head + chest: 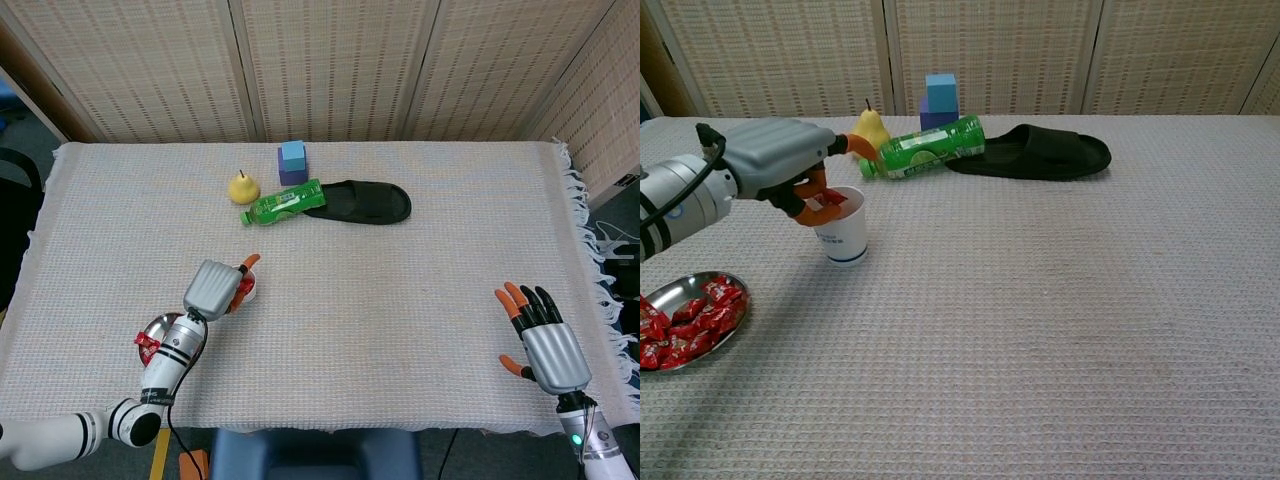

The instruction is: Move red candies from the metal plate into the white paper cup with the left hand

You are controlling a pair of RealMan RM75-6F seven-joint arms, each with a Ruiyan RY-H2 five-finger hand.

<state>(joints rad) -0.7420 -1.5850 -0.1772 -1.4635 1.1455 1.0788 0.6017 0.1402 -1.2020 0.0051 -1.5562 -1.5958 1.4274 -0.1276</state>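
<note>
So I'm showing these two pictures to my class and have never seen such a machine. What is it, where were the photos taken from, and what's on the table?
It is a robot with two arms ending in human-like hands. One photo looks down from its head, the other forward from its chest.

The left hand hovers over a white paper cup, fingers opening; whether it has let go of a red candy is unclear. The right hand is held open above the cloth.

A metal plate of red candies lies near the left arm. At the far side lie a pear, a green bottle on its side, a black slipper and blue blocks.
</note>
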